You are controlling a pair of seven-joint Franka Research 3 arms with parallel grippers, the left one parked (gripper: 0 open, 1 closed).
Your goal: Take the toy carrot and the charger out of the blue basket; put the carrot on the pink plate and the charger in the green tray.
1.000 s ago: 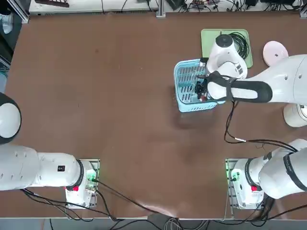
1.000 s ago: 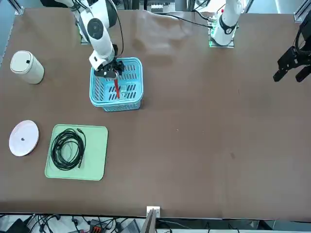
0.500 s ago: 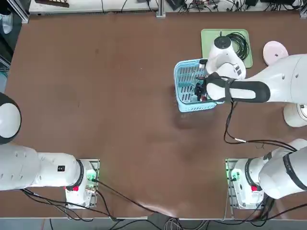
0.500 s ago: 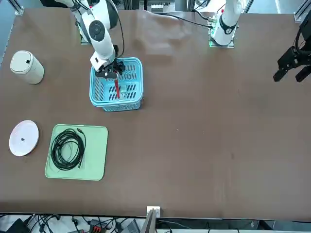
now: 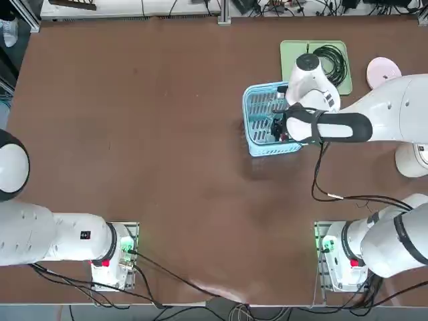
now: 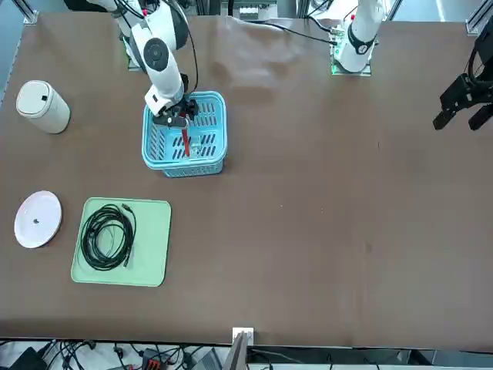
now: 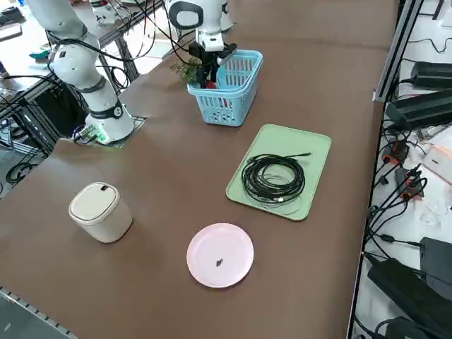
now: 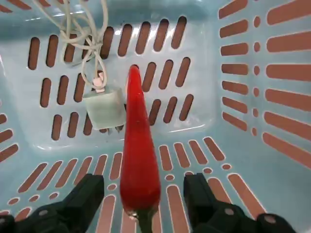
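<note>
Carrot (image 8: 140,160) between wide-open right fingers (image 8: 86,194); arm (image 6: 163,69) reaches into basket (image 6: 185,142).

The toy carrot (image 8: 140,160) is glossy red, the charger (image 8: 105,108) whitish, the slatted basket (image 8: 199,138) light blue, the tray (image 7: 311,145) pale green, the plate (image 7: 220,256) pale pink.
</note>
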